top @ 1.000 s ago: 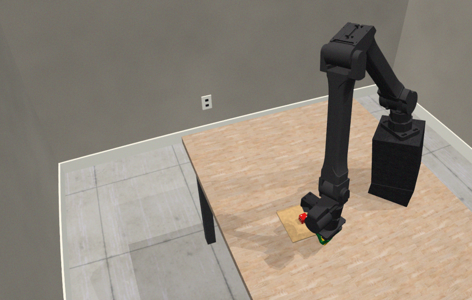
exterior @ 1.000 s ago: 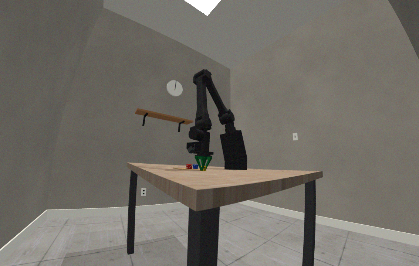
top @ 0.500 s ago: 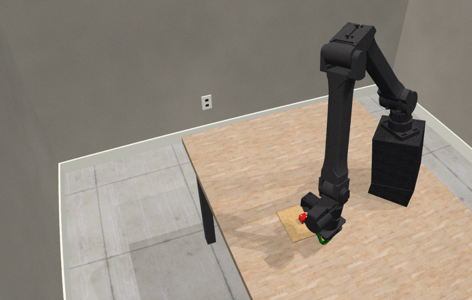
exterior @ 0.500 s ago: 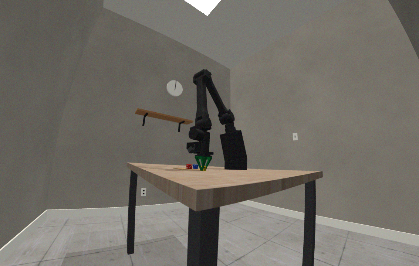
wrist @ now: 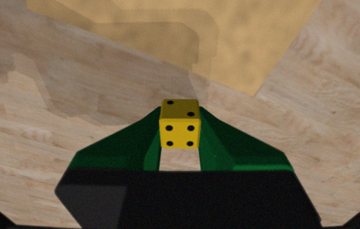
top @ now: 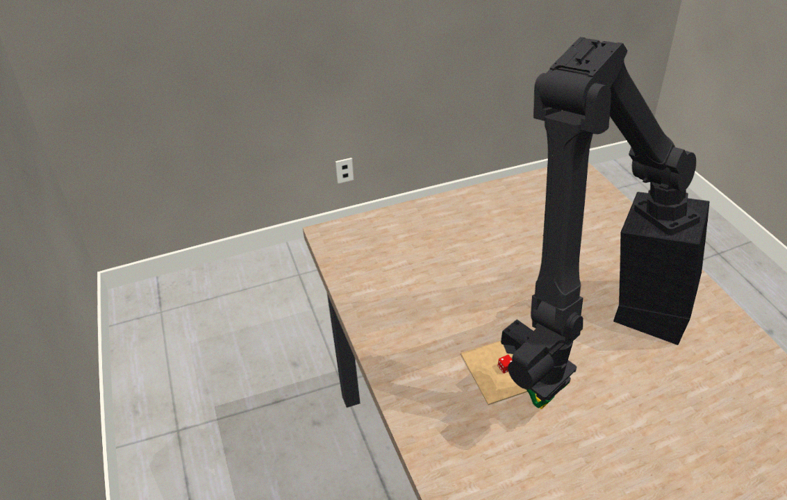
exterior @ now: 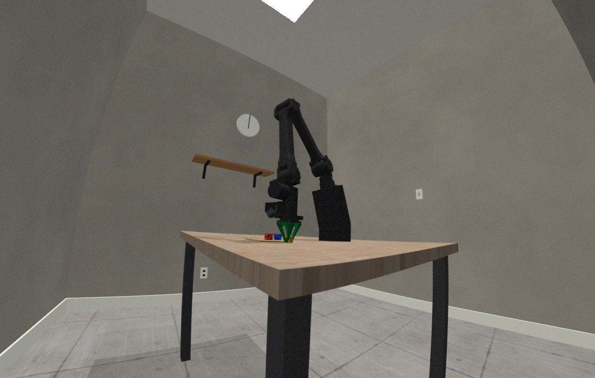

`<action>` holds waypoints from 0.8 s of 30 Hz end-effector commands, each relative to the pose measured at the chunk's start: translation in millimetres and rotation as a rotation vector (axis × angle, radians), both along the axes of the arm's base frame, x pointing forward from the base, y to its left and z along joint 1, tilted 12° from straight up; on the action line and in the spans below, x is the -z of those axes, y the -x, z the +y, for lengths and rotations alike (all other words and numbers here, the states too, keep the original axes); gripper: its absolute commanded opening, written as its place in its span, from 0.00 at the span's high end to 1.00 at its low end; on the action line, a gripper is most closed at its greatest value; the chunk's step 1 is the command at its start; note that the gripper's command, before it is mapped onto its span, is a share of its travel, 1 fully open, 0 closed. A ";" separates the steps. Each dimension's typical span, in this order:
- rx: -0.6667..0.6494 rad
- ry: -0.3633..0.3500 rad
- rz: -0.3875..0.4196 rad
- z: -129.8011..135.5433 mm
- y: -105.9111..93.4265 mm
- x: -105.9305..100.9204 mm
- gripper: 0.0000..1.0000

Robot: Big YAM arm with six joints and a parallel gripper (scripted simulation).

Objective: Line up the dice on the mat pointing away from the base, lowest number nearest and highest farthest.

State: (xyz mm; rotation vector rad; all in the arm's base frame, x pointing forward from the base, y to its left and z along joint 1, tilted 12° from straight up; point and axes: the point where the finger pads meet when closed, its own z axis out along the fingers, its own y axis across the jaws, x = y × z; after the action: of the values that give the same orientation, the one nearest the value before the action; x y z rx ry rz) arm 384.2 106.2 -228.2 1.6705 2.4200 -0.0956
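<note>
My gripper (wrist: 180, 114) with green fingers is shut on the yellow die (wrist: 180, 124), down at the table top just off the mat's near corner. The face toward the wrist camera shows four pips and the face beyond it two. In the exterior view the yellow die (exterior: 290, 239) sits between the finger tips (exterior: 289, 237). The tan mat (top: 495, 373) lies flat on the table; it also shows in the wrist view (wrist: 199, 38). A red die (top: 502, 364) stands on the mat beside the wrist. In the exterior view the red die (exterior: 268, 237) and a blue die (exterior: 277, 237) stand side by side on the mat.
The robot's black base block (top: 662, 267) stands on the wooden table toward the back right. The table's left edge (top: 358, 348) runs close to the mat. A wall shelf (exterior: 231, 165) hangs behind the arm.
</note>
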 end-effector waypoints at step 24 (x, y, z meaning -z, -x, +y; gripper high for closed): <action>0.008 -0.003 -0.010 17.6 9.4 -101.9 0.80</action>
State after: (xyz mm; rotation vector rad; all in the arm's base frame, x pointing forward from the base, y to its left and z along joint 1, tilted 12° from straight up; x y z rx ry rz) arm 379.0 125.9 -126.7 1.6556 2.4129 -0.0562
